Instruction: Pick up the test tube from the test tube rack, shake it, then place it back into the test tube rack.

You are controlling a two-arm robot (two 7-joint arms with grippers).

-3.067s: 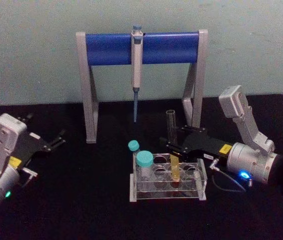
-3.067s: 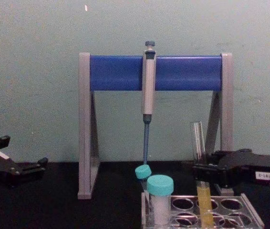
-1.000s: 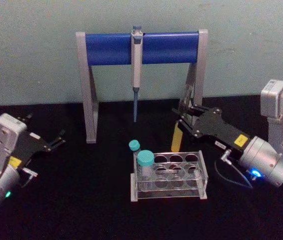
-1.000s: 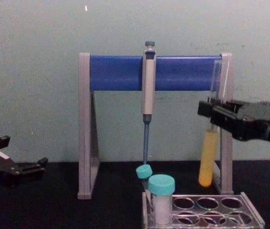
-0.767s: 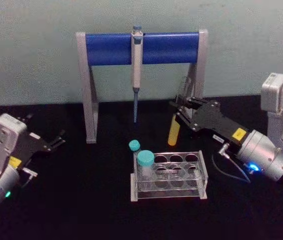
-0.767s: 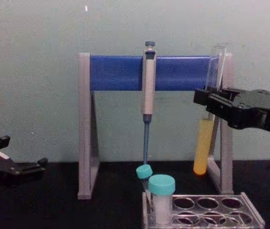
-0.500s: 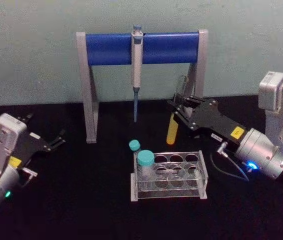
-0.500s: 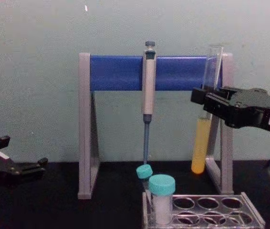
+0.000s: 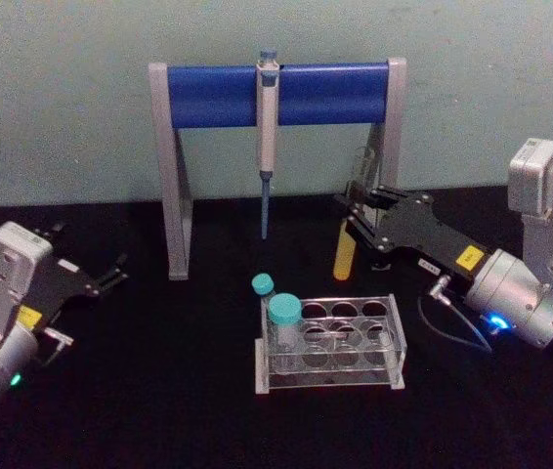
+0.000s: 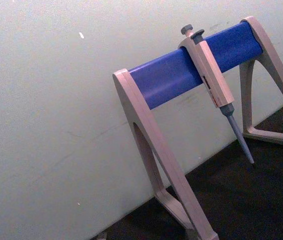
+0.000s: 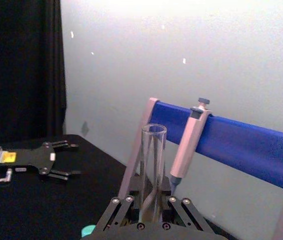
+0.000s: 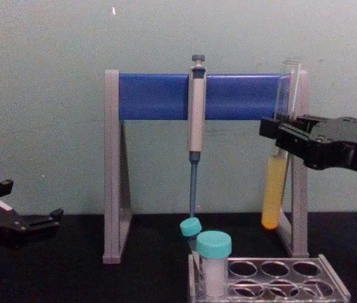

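The tube (image 9: 343,250), nearly upright, is held clamped in the right gripper (image 9: 357,210) in the air behind the rack (image 9: 327,377), while the left gripper (image 9: 115,272) is parked at the left, fingers spread.

test tube (image 9: 343,252): clear, yellow liquid | test tube rack (image 9: 355,369): clear | vial caps (image 9: 282,310): teal | stand (image 9: 218,95): grey-blue

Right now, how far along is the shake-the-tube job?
Done: the test tube is out of the rack, clamped in the right gripper and held in the air behind it. In hand: probably the shaking step, judging by the raised tube. Left: setting it back into a hole. The left gripper sits open, far to the left.
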